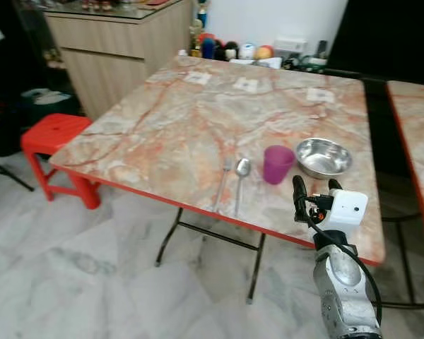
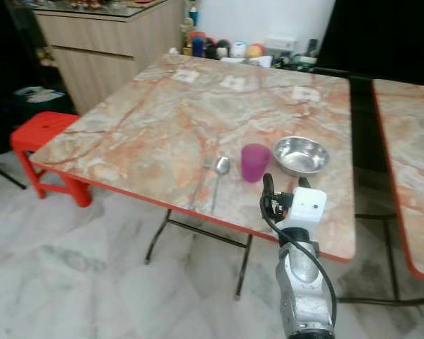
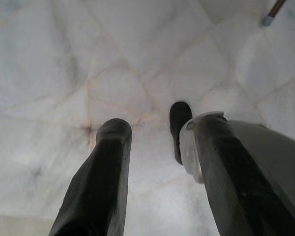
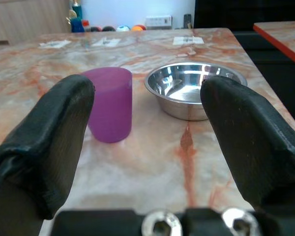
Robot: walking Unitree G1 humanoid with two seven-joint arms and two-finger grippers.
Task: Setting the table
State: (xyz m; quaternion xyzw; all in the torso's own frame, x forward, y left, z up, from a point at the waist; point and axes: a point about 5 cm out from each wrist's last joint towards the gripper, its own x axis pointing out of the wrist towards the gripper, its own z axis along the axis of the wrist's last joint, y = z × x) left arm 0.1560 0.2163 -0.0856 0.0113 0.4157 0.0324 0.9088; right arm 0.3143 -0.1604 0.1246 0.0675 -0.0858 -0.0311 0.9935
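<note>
A purple cup (image 1: pixel 278 163) stands upright on the marble table (image 1: pixel 162 120) near its front edge. Just right of the cup sits an empty steel bowl (image 1: pixel 324 157). A spoon (image 1: pixel 241 173) and a fork (image 1: pixel 223 180) lie side by side left of the cup. My right gripper (image 1: pixel 315 192) hovers open over the table's front edge, a short way in front of the cup (image 4: pixel 109 103) and bowl (image 4: pixel 194 88), holding nothing. My left gripper (image 3: pixel 157 142) hangs open above the pale floor.
A red plastic stool (image 1: pixel 53 138) stands by the table's left corner. A wooden cabinet (image 1: pixel 113 49) is behind it. Small bottles and balls (image 1: pixel 230 49) line the far edge. A second marble table (image 1: pixel 418 127) stands to the right across a dark gap.
</note>
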